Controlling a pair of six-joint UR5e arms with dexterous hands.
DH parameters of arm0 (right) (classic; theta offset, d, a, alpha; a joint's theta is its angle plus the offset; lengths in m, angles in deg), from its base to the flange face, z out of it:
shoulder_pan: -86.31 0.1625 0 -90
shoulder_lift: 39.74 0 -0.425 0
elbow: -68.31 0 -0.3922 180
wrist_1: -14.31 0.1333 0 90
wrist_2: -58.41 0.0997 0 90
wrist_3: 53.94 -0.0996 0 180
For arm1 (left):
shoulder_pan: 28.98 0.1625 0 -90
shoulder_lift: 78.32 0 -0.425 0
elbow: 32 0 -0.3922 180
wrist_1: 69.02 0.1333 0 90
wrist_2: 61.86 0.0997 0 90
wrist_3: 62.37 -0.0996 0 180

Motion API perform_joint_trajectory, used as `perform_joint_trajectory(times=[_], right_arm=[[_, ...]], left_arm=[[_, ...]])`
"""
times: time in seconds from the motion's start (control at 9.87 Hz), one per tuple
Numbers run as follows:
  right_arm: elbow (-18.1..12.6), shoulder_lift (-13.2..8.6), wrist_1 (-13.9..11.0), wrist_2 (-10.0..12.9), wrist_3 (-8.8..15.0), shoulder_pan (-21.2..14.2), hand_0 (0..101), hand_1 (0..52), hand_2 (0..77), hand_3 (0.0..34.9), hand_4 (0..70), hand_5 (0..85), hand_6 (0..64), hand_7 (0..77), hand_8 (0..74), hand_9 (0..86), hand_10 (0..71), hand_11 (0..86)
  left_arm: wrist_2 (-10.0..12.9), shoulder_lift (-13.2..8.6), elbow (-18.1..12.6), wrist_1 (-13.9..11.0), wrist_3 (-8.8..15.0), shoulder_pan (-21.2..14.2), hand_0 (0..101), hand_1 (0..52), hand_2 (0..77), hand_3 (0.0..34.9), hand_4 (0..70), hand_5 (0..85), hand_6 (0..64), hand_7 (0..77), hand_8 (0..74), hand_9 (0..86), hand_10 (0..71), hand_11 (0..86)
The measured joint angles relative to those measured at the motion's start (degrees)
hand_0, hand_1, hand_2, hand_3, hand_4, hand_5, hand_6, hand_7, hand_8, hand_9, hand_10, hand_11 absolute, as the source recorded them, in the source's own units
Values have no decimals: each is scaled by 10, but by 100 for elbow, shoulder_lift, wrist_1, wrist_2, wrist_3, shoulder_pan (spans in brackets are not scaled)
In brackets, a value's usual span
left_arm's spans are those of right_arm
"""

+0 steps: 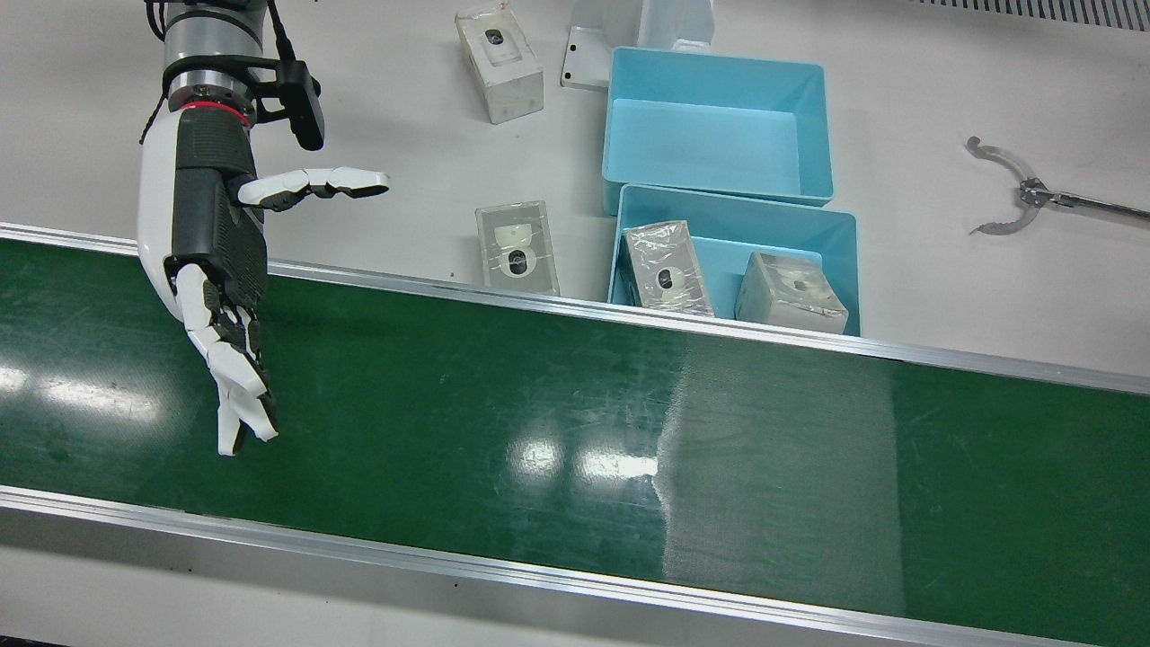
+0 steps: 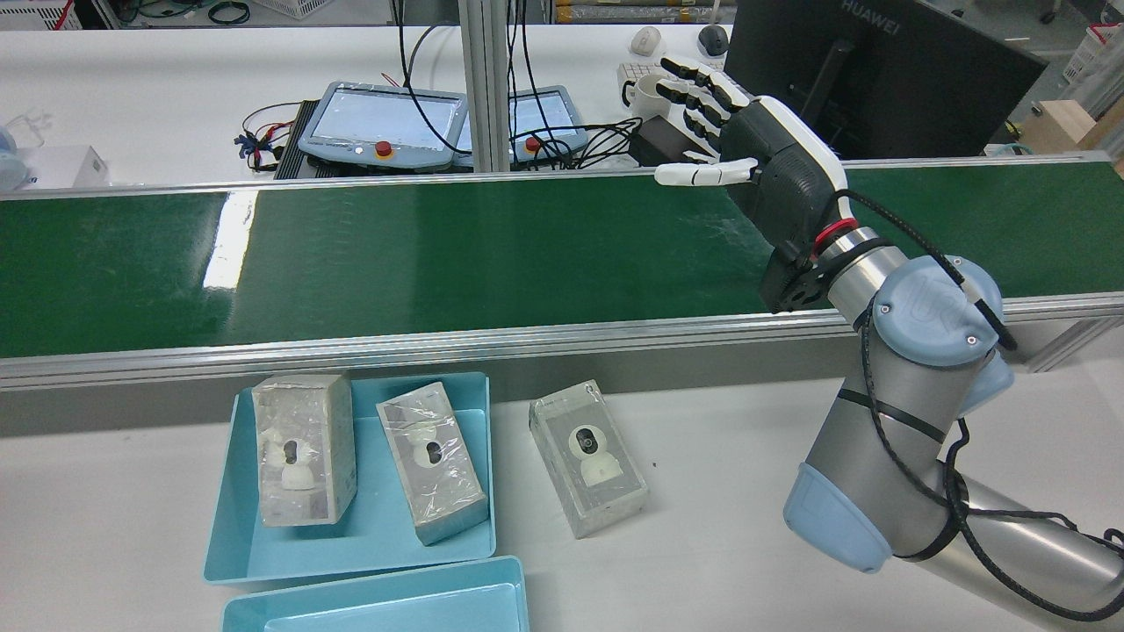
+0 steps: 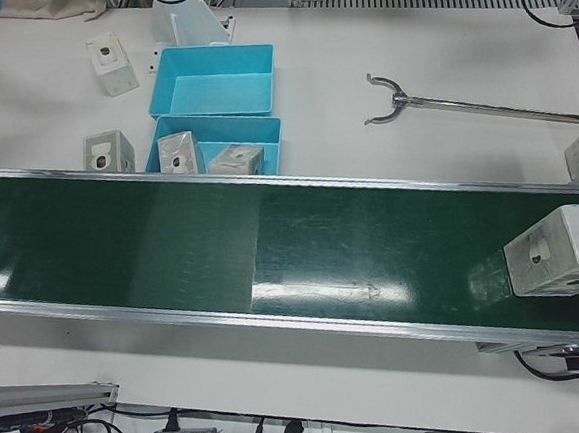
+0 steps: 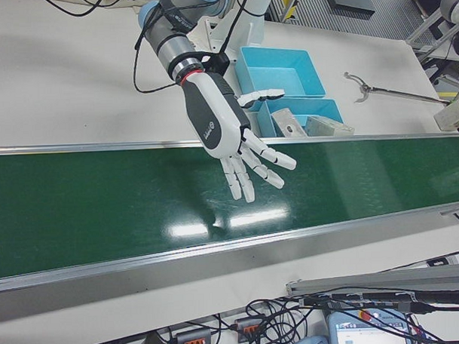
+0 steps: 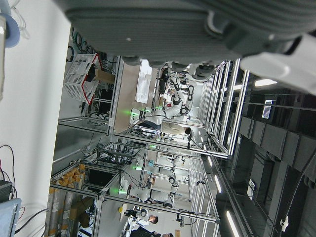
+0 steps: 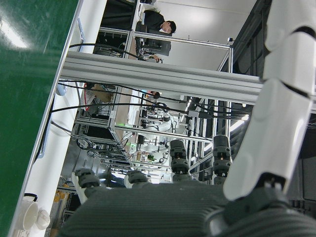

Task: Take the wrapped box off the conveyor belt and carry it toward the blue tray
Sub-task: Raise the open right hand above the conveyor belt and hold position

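A wrapped box [image 3: 558, 250] lies on the green conveyor belt [image 3: 271, 238] at its far right end in the left-front view, far from both hands. My right hand [image 1: 216, 243] is open and empty, fingers spread, hovering over the other end of the belt [image 1: 575, 422]; it also shows in the rear view [image 2: 764, 167] and the right-front view [image 4: 228, 127]. The blue tray [image 1: 719, 243] beside the belt holds two wrapped boxes [image 1: 665, 267] [image 1: 791, 292]. My left hand's palm [image 5: 173, 24], fingertips and thumb show in its own view.
A second, empty blue tray [image 1: 710, 135] stands behind the first. A wrapped box [image 1: 519, 247] stands on the table beside the tray and another [image 1: 499, 61] farther back. A metal grabber tool [image 1: 1015, 198] lies on the table past the trays.
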State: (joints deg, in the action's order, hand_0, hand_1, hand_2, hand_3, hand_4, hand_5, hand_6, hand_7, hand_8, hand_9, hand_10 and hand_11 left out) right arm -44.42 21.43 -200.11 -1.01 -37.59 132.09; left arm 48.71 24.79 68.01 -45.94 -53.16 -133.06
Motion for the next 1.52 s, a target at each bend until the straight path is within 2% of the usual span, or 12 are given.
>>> perform_joint_trajectory(times=[0.41, 1.52], right_arm=[[85, -7, 14, 15, 1, -70, 420, 98, 158, 300, 87, 180, 0, 125, 5, 16, 44, 76], [85, -11, 24, 25, -1, -177, 414, 98, 164, 301, 115, 180, 0, 125, 5, 16, 54, 82]], left_arm=[[0, 0, 0, 0, 0, 0, 0, 0, 11, 0, 0, 5, 0, 5, 5, 0, 5, 0], [0, 0, 0, 0, 0, 0, 0, 0, 11, 0, 0, 5, 0, 5, 5, 5, 0, 0]])
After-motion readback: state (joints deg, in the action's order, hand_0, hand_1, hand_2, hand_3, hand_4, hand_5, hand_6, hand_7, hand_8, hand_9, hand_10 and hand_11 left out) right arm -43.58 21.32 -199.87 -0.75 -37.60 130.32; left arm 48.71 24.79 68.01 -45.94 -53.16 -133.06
